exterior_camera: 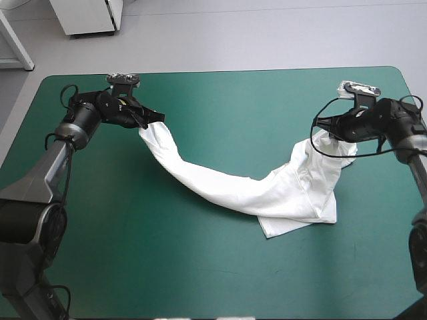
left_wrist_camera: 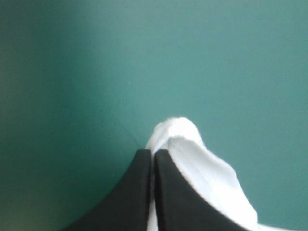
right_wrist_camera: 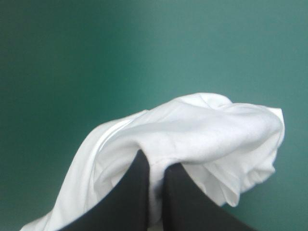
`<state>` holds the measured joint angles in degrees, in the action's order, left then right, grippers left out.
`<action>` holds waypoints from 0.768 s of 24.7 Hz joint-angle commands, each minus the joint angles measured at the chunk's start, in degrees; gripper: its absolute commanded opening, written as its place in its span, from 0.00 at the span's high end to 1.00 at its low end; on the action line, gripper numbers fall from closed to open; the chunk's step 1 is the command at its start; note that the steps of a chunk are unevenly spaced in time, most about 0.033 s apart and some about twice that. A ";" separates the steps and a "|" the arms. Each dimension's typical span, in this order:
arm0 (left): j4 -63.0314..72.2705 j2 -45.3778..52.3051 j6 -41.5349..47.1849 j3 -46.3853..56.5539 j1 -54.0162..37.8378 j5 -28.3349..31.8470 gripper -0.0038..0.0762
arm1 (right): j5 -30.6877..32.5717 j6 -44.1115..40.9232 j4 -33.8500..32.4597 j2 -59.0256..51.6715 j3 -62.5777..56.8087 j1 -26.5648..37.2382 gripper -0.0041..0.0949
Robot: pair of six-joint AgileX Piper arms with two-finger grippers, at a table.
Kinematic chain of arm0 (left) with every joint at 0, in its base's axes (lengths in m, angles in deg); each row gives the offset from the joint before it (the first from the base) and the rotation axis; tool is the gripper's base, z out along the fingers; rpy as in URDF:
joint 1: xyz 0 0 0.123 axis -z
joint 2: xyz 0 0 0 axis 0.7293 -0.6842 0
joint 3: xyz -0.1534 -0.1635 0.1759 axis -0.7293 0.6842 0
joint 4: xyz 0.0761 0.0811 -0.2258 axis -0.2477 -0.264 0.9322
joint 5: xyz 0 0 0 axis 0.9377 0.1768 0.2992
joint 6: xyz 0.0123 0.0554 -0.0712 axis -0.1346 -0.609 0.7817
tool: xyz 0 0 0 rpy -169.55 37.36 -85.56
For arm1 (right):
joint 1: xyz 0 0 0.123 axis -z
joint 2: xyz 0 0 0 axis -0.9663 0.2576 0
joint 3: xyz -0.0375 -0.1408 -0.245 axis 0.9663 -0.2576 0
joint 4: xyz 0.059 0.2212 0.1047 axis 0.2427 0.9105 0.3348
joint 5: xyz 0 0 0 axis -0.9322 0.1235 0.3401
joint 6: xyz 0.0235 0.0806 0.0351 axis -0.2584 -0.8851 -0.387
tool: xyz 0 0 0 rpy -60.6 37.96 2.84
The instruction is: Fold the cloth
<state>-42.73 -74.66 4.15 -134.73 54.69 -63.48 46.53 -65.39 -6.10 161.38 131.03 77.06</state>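
The white T-shirt [exterior_camera: 267,190] hangs as a long sagging band between my two grippers, its lowest part resting on the teal-green table right of centre. My left gripper [exterior_camera: 155,120] is shut on one end at the far left of the table. In the left wrist view the black fingers [left_wrist_camera: 139,187] meet in an arch with the T-shirt [left_wrist_camera: 192,154] pinched and bulging past their tips. My right gripper [exterior_camera: 327,133] is shut on the other end at the far right. In the right wrist view the T-shirt [right_wrist_camera: 207,134] drapes over the nearly shut fingers [right_wrist_camera: 134,192].
The teal-green table cover [exterior_camera: 200,267] stretches bare toward the near edge and across the far middle. A white cabinet [exterior_camera: 90,17] stands on the floor beyond the far left corner.
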 commanded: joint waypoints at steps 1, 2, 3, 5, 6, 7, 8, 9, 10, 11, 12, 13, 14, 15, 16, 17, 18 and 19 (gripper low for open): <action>0.65 -3.63 0.07 -6.69 -0.02 3.74 0.98 | -2.97 0.46 0.43 5.10 7.27 0.33 0.97; 0.54 -6.14 0.07 -8.34 -0.02 3.58 0.98 | -2.31 0.46 0.43 8.02 10.01 0.33 0.97; 0.27 -7.55 0.07 -9.18 -0.02 3.58 0.98 | -1.76 0.46 0.43 9.70 12.08 0.33 0.97; -0.23 -9.67 0.07 -10.26 -0.02 3.58 0.98 | -0.42 0.46 0.30 12.75 15.07 0.33 0.97; -0.23 -10.63 0.07 -10.56 -0.02 3.58 0.98 | 0.09 0.46 0.30 14.07 16.23 0.33 0.97; -0.69 -11.50 0.07 -10.72 -0.02 3.70 0.98 | 0.89 0.05 0.12 15.34 17.56 0.33 0.97; -1.29 -12.32 0.07 -10.78 -0.02 3.70 0.98 | 1.79 -0.20 0.12 16.27 18.77 0.33 0.97; -1.73 -13.11 0.07 -10.76 -0.02 3.70 0.98 | 2.77 -0.68 0.12 17.21 19.74 0.33 0.97; -1.98 -13.65 0.07 -10.76 -0.02 3.43 0.98 | 3.99 -1.33 0.12 18.49 20.57 0.33 0.97; -1.98 -14.48 0.07 -10.76 -0.02 2.28 0.98 | 6.73 -1.34 0.12 20.05 21.73 0.43 0.96; -1.98 -14.70 0.07 -10.76 -0.02 1.41 0.97 | 8.18 -1.22 0.12 20.63 22.08 0.43 0.94; -1.98 -14.78 0.07 -10.76 -0.02 0.72 0.95 | 9.46 -0.74 0.12 21.10 22.17 0.43 0.91; -1.98 -14.78 0.07 -10.76 -0.02 0.31 0.91 | 10.57 -0.49 0.23 21.34 22.43 0.43 0.87; -1.98 -14.78 0.07 -10.76 -0.02 0.10 0.86 | 11.48 -0.37 0.32 21.34 22.56 0.43 0.81; -1.98 -14.58 0.07 -11.06 -0.02 -1.10 0.72 | 12.12 -0.37 0.10 21.34 22.76 0.43 0.68; -1.98 -14.51 0.07 -11.60 -0.02 -2.47 0.64 | 12.56 -0.37 0.10 21.23 23.08 0.43 0.62; -2.02 -14.44 0.07 -13.23 -0.02 -5.56 0.51 | 14.02 -0.74 -0.35 21.14 24.30 0.43 0.50; -2.02 -14.44 0.07 -14.35 -0.02 -7.36 0.46 | 14.93 -0.63 -0.66 21.14 25.17 0.43 0.47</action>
<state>-45.03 -92.26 4.12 -145.43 54.69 -67.62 59.43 -66.46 -6.55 186.01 152.99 77.06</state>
